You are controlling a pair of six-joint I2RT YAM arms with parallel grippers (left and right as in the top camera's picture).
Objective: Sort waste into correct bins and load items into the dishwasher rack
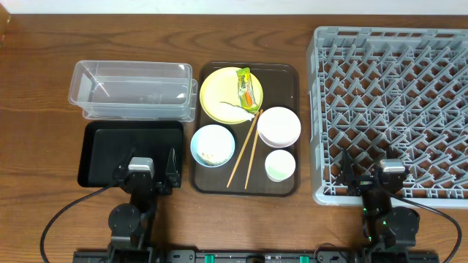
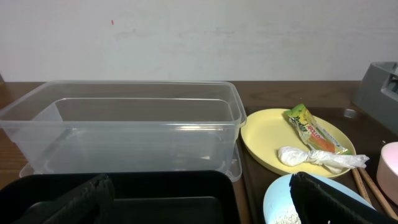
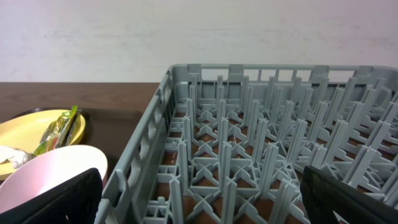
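On the brown serving tray (image 1: 281, 84) lies a yellow plate (image 1: 219, 93) carrying the green-and-yellow wrapper (image 1: 246, 88). A light-blue bowl (image 1: 213, 139) holds rice grains (image 2: 283, 216). Beside it lie two chopsticks (image 1: 245, 153), a white-pink bowl (image 1: 278, 126) and a pale-green cup (image 1: 280, 165). The clear tub (image 1: 131, 88) and black tray (image 1: 117, 142) sit to the left, the grey dishwasher rack (image 1: 395, 102) to the right. My left gripper (image 1: 146, 168) is open and empty over the black tray's near edge. My right gripper (image 1: 369, 174) is open and empty at the rack's near edge.
A crumpled white scrap (image 2: 317, 157) rests on the yellow plate next to the wrapper. Bare wooden tabletop (image 1: 36, 109) runs along the left side and behind the bins. The rack's pegs (image 3: 249, 124) stand upright just ahead of the right gripper.
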